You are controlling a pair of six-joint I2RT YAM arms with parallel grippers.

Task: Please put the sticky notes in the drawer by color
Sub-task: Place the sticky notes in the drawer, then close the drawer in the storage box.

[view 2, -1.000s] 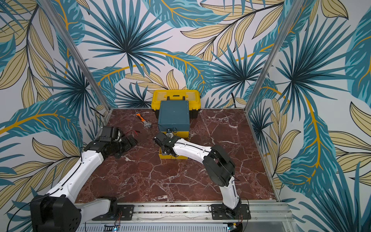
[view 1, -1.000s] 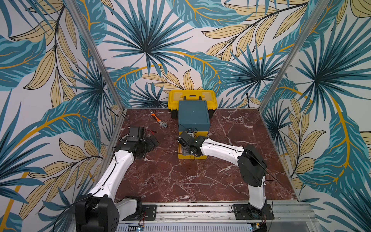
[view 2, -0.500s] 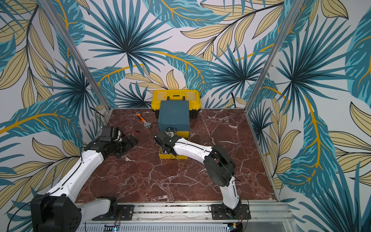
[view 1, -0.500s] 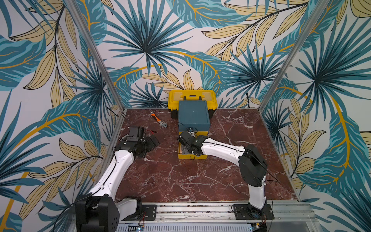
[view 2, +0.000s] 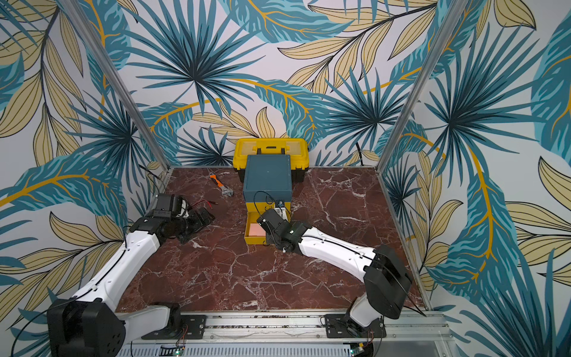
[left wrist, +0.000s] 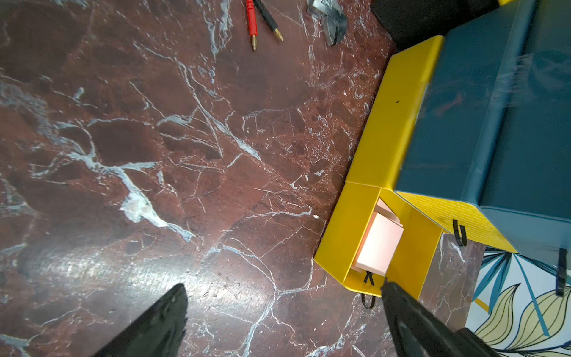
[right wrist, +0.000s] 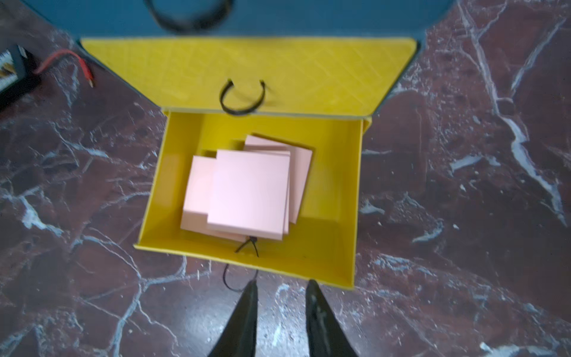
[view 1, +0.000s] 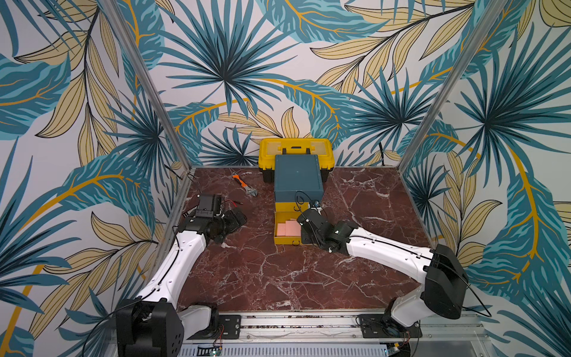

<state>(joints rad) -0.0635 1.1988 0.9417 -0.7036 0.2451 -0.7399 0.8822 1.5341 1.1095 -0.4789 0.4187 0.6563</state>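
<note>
Inside the pulled-out bottom tray point(right wrist: 327, 247) of the drawer point(view 1: 298, 176): four salmon-pink sticky notes point(right wrist: 247, 191) point(view 1: 287, 229), overlapped in a loose pile, flat on the yellow floor. Just near of the tray's front wall, above the marble table point(view 1: 278, 278): right gripper point(right wrist: 281, 289), pointed down, fingers close together with a slim gap, grasping nothing. By one fingertip point(right wrist: 251, 290), outside that gap: the tray's thin black loop pull point(right wrist: 230, 278); touching or not, cannot tell. From this gripper, pads slightly farther and a little left, beyond the front wall, apart from both fingers. Well left of the drawer: left gripper point(view 1: 236, 218), spread wide, empty.
</note>
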